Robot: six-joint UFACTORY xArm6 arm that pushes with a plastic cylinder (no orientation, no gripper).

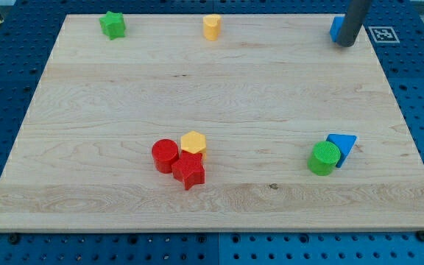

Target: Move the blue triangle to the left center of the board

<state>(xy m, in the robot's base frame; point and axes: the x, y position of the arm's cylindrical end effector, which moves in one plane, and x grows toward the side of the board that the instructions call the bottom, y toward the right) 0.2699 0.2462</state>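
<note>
The blue triangle (343, 146) lies at the lower right of the wooden board (212, 110), touching a green cylinder (323, 158) on its left. My tip (346, 43) is at the top right corner of the board, far above the triangle. It stands in front of another blue block (336, 29) and partly hides it.
A red cylinder (165, 155), a red star (188, 171) and a yellow hexagon (193, 143) cluster at the lower middle. A green star (112, 25) sits at the top left and a yellow block (211, 26) at the top middle.
</note>
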